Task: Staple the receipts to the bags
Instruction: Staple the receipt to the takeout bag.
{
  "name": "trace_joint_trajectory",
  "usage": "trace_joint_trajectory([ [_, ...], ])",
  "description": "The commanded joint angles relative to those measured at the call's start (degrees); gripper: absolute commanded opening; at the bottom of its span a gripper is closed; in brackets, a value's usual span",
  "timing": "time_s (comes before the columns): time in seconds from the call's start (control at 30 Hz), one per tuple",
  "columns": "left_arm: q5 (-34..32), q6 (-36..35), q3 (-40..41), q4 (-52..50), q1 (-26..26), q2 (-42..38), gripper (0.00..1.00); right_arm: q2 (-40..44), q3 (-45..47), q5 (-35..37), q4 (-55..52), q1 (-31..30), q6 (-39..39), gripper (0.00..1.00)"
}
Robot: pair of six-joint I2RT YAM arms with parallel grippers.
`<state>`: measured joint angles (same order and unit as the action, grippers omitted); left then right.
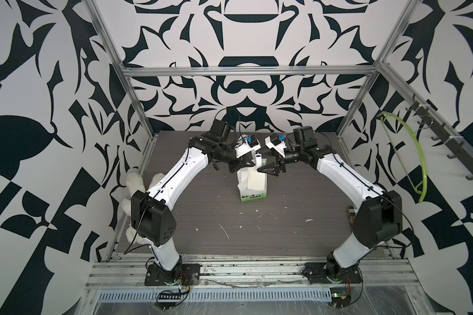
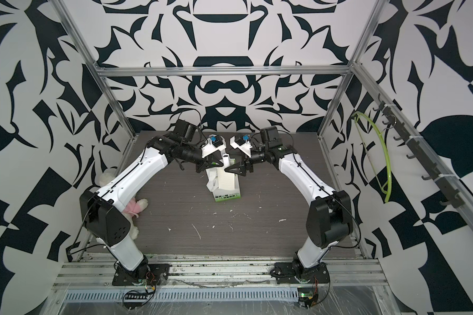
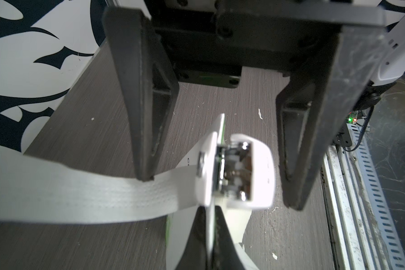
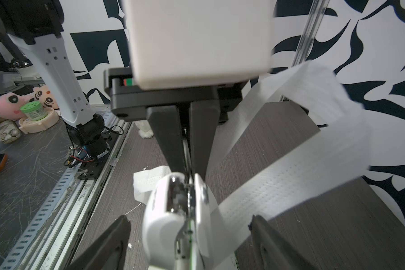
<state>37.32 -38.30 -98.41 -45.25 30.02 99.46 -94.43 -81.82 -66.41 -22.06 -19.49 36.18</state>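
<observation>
The white bag (image 1: 253,195) with green lettering stands mid-table in both top views (image 2: 227,195). The cream receipt (image 1: 258,181) lies against its front face. A small white stapler (image 1: 258,160) sits astride the bag's top edge. My left gripper (image 3: 212,210) is shut on that top edge, just beside the stapler (image 3: 239,170). My right gripper (image 4: 188,218) is open. Its fingers (image 4: 112,245) stand either side of the stapler (image 4: 173,210) without touching it. A white loop handle (image 4: 290,175) curls off to the side.
A white and pink plush toy (image 2: 133,207) lies at the table's left edge under the left arm. A green hose (image 1: 418,163) hangs on the right wall. Paper scraps (image 1: 224,231) dot the near table. Plush toys and a green-lidded jar (image 4: 32,112) sit beyond the front rail.
</observation>
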Motion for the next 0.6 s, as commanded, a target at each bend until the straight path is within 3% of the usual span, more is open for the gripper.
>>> trace_joint_trajectory([
  [0.0,0.6,0.6,-1.7,-0.9,-0.1,1.1,0.0,0.7,-2.4,-0.5,0.3,-0.7,-0.1,0.79],
  [0.43,-0.6,1.2,-1.6,-0.9,-0.1,0.8,0.0,-0.3,-2.6,0.4,-0.8,-1.0,0.2,0.6],
  [0.57,-0.9,1.4,-1.7,-0.9,-0.1,0.7,0.0,-0.7,-2.7,0.7,-1.2,-1.0,0.6,0.62],
])
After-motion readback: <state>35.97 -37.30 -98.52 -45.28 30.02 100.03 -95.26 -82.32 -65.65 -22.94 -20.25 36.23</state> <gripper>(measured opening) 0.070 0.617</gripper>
